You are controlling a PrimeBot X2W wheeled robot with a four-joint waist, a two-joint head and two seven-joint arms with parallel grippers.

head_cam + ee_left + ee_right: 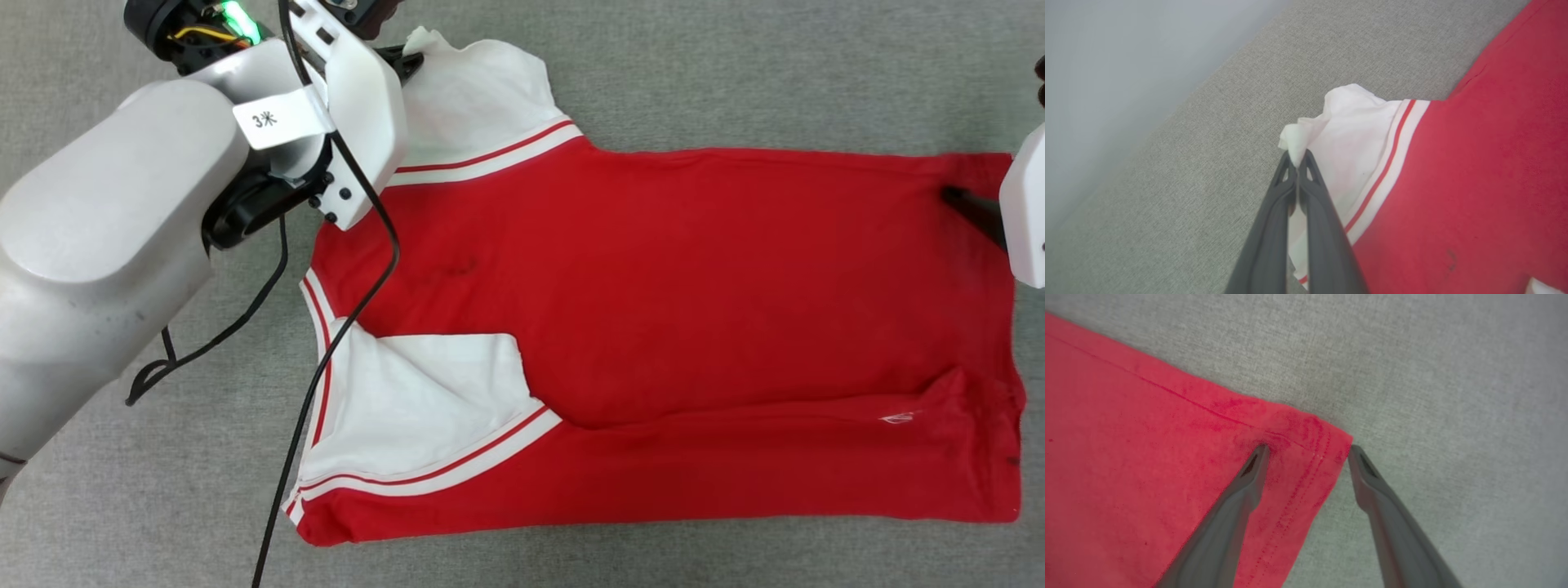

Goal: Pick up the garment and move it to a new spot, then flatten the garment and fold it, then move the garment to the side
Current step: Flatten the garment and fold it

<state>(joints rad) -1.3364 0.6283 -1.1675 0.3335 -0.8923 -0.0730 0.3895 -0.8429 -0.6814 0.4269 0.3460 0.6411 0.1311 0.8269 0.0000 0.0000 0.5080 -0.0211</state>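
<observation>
1. Currently the left pincer (1298, 160) clamps the garment's (653, 286) far white sleeve tip (1294, 141).
2. The right pincer (1308, 451) stands wide, straddling the hem corner (1327, 453), holding nothing.
3. The garment lies spread on the grey table (735, 73).
4. Pulling left alone could bunch it, the hem being unheld.

Place unclear: grey woven surface (694, 73) (pale wall (1106, 61) beside).

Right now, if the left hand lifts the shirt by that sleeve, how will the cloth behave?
Probably floppy: the sleeve bunches where the left hand pinches it. Likely light: the folds of the shirt lie thin and flat. It would probably sag and crease, not lift as a sheet.
</observation>
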